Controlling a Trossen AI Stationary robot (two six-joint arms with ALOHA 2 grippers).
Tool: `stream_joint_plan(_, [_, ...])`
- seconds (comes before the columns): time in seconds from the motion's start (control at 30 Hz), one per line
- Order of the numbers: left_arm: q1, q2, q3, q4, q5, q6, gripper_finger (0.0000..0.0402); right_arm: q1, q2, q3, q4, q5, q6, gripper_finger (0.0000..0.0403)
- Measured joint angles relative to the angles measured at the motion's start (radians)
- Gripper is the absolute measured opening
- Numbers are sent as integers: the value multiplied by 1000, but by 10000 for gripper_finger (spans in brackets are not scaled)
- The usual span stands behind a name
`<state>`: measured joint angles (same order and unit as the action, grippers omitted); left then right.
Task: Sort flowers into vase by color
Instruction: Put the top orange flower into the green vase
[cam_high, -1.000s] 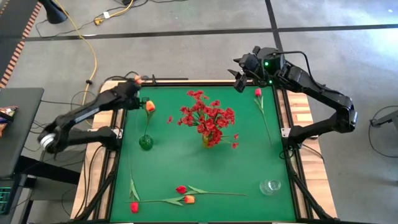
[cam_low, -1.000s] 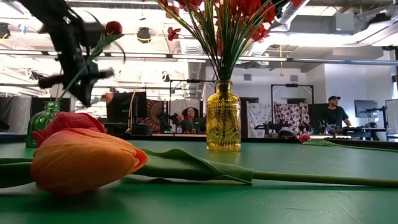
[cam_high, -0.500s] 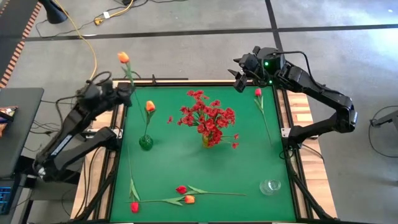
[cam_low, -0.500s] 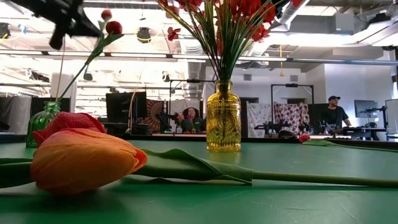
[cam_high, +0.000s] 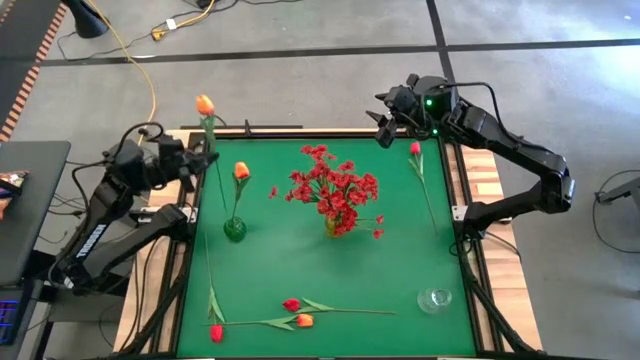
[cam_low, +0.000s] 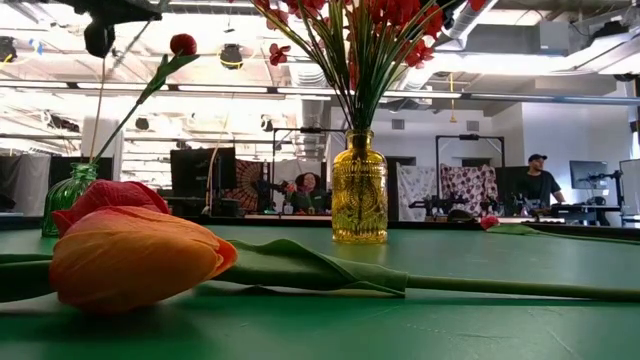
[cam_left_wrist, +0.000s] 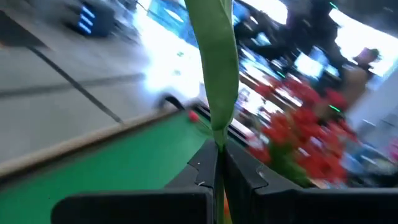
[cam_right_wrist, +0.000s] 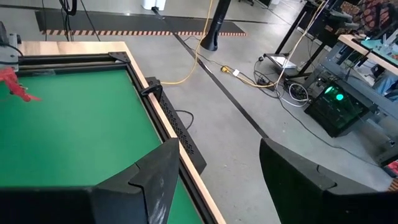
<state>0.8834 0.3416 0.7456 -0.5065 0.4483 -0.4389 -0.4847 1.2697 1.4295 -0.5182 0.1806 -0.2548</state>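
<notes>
A: Green felt is covering the worktop (cam_high: 300, 270), and the left claw (cam_high: 197, 161) is sitting at its left edge near the far corner, pinching the thin stem of an orange tulip (cam_high: 204, 104). The bloom is poking out beyond the far edge.

B: Is the grip tight?

A: Yes. In the left wrist view the fingers (cam_left_wrist: 202, 171) are pressing flat against the stem, with a green leaf (cam_left_wrist: 214, 56) rising above them.

B: And the right claw (cam_high: 383, 124)?

A: It is hanging over the far right corner, partly open and carrying nothing. Just beside it a red bud (cam_high: 414, 148) is lying on the felt, its stem running along the right edge.

B: Where are the other flowers sitting?

A: A bunch of small red blossoms (cam_high: 335, 190) is standing in the yellow vase (cam_low: 359, 195) at the middle. A second orange tulip (cam_high: 241, 171) is leaning in the small green vase (cam_high: 234, 229) to its left. Near the front edge, two red buds (cam_high: 216, 332) and one orange tulip (cam_high: 304, 321) are lying flat.

B: Anything else?

A: A clear glass vase (cam_high: 435, 299) is standing at the front right, holding no flower.
</notes>
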Motion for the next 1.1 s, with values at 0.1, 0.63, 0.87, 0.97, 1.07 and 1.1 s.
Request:
stream_joint_plan(0.1, [0, -2, 0, -37, 70, -12, 0, 1, 0, 0, 1, 0, 0, 249])
stream_joint_plan(0.63, [0, -27, 0, -21, 293, 121, 0, 1, 0, 0, -1, 0, 22, 249])
stream_joint_plan(0.87, [0, -115, -16, 72, 251, 58, 0, 0, 0, 0, 0, 0, 21, 249])
stream_joint_plan(0.97, [0, -140, -41, 84, 246, 39, 0, 0, 0, 0, 2, 0, 21, 249])
stream_joint_plan(1.07, [0, -162, -91, 127, 247, 6, 0, 0, 0, 0, 2, 0, 18, 249])
stream_joint_plan(1.1, [0, -167, -107, 145, 247, -4, 0, 0, 0, 0, 2, 0, 18, 249])
